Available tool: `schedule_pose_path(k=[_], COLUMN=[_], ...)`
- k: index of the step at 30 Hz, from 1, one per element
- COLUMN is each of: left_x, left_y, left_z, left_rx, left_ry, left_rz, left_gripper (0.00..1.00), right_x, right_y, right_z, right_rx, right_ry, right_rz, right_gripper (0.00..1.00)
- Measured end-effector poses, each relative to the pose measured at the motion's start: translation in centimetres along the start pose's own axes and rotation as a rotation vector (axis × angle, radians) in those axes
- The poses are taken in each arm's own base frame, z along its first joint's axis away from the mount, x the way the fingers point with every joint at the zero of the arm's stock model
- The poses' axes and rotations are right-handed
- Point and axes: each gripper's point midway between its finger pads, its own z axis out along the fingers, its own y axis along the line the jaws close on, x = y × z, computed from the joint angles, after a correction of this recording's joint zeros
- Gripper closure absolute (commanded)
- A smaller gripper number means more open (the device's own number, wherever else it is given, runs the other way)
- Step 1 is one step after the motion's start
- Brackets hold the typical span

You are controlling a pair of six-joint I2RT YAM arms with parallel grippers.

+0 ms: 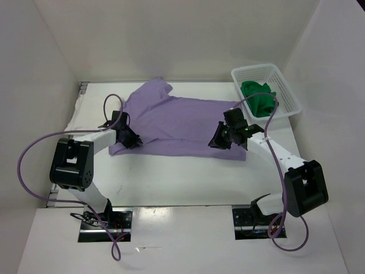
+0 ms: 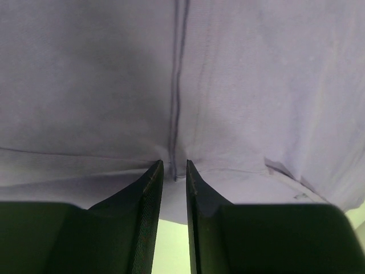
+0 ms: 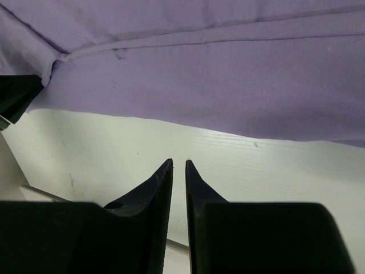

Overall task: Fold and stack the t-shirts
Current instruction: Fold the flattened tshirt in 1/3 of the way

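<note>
A lavender t-shirt lies spread flat across the back half of the table, its sleeve toward the far left. My left gripper sits at the shirt's near left edge. In the left wrist view its fingers stand a narrow gap apart, the tips on the lavender cloth at a seam, and nothing is pinched. My right gripper hovers at the shirt's near right edge, open a little over bare table just short of the hem. A green t-shirt lies bunched in the basket.
The white lattice basket stands at the back right corner, beside the shirt's right end. White walls close in the table on the left, back and right. Bare white tabletop runs between the shirt and the arm bases.
</note>
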Motion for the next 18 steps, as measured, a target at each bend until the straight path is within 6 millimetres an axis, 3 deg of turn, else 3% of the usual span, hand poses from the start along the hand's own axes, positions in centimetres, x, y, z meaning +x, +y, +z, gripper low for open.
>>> schedule_pose_path(k=[5,13,18], left_x=[0.5,1.4,2.0], left_y=[0.8,0.0,-0.3], left_z=[0.2,0.2,0.3], left_rx=[-0.019,0.002,0.011], left_ry=[0.009,0.023,0.036], left_rz=[-0.003,0.022,0.035], left_gripper=[0.7,0.7,0.78], right_x=[0.1,0.0,0.1], right_y=[-0.1,0.1,-0.1], right_z=[0.1,0.1,0.2], right_rx=[0.001,-0.006,-0.005], right_ry=[0.002,-0.004,-0.001], right_rz=[0.002,0.001,0.002], right_gripper=[0.8,0.8,0.8])
